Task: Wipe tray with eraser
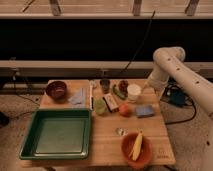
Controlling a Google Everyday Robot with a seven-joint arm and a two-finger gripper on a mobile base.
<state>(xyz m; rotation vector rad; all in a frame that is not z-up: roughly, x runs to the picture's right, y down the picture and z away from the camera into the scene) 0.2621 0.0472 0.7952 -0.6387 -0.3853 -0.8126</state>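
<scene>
The large green tray (30,137) lies on the front left of the wooden table and holds nothing. The eraser (111,102), a small block with a dark brown top and pale side, lies near the table's middle, just right of the tray's far corner. My white arm comes in from the right and bends down to the table's back right edge. The gripper (146,88) is at its end, next to a white cup (134,92), to the right of the eraser and apart from it.
A pale green rounded item (101,107), an orange fruit (125,110) and a blue sponge (144,111) flank the eraser. A dark red bowl (56,90), a grey-blue cloth (79,97) and a dark cup stand at the back. An orange bowl (145,155) holding a yellow item sits front right.
</scene>
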